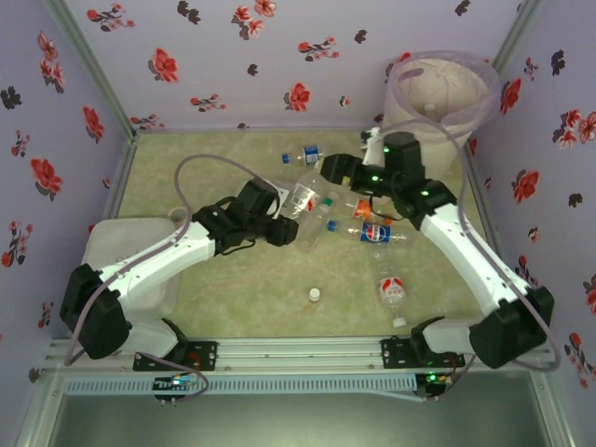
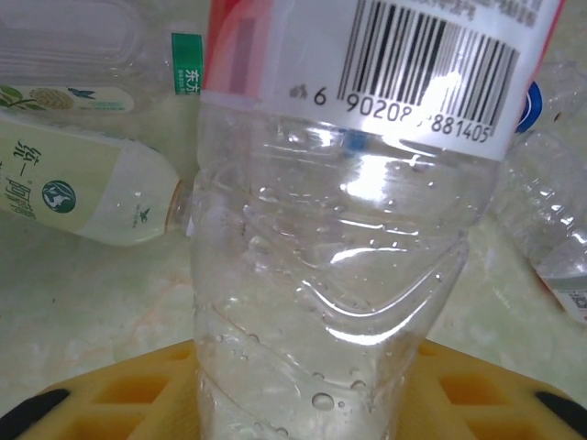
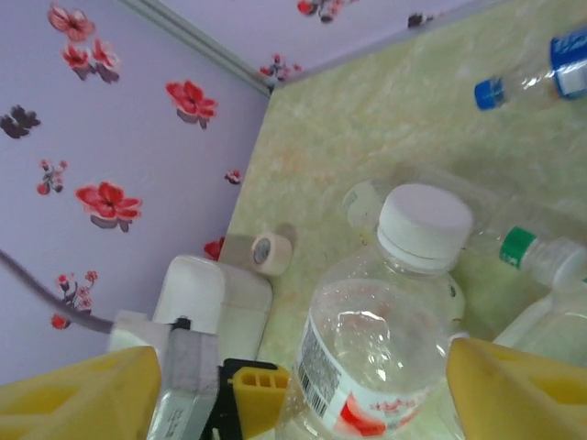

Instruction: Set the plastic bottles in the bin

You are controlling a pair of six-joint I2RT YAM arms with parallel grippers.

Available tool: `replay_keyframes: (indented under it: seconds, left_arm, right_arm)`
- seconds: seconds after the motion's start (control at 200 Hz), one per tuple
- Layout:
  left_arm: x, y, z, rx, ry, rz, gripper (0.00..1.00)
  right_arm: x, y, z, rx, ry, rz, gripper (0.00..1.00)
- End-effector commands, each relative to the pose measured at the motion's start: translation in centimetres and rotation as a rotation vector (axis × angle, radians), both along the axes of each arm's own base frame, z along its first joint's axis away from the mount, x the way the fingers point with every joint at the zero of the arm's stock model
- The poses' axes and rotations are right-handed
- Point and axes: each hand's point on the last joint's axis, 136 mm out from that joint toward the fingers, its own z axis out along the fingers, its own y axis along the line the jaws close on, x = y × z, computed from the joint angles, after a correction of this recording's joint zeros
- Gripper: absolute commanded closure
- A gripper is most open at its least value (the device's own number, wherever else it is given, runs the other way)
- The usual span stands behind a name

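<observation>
Table surface (image 1: 242, 298): pale green, marbled, enclosed by lilac walls (image 1: 214, 56) printed with red and dark flowers. The bin (image 1: 438, 93) stands in the far right corner. Loose plastic bottles (image 1: 372, 233) lie near-left of the bin. Left gripper (image 1: 287, 226) fingers (image 2: 110, 394) pinch a clear red-labelled bottle (image 2: 339, 229), both ends cropped. Right gripper (image 3: 303, 394) fingers (image 3: 523, 394) are spread either side of its white cap (image 3: 425, 218). The white box (image 1: 121, 251), far left of the bin, is partly hidden by the left arm (image 1: 158, 261).

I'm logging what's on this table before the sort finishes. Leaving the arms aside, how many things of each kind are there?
Plastic bottles: 7 that I can tell apart; the overlapping cluster may hold more
Bin: 1
White box: 1
Loose white cap: 1
Small whitish roll: 1
Total: at least 11
</observation>
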Motion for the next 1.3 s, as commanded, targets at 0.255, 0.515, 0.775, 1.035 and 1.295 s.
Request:
replay_keyframes:
  seconds: [0.255, 0.515, 0.775, 1.035, 1.295]
  left_arm:
    - [0.6, -0.9, 1.8, -0.106, -0.042, 0.019, 0.77]
    - [1.1, -1.7, 1.8, -0.129, -0.033, 0.029, 0.76]
    - [1.1, -2.0, 3.6, -0.182, -0.056, 0.027, 0.71]
    - [1.7, -1.0, 3.6, -0.194, -0.048, 0.076, 0.07]
    - [2.1, -0.6, 3.3, -0.222, -0.029, 0.119, 0.00]
  right_arm:
    - [3.0, 3.1, -2.5, 0.001, 0.032, 0.016, 0.14]
    - [3.0, 3.7, -1.8, 0.052, 0.017, 0.037, 0.47]
    - [3.4, 3.6, -1.5, 0.042, 0.001, 0.042, 0.64]
    - [4.5, 0.6, 3.0, -0.017, -0.123, -0.006, 0.73]
    - [6.8, -7.8, 11.4, -0.163, -0.329, -0.224, 0.76]
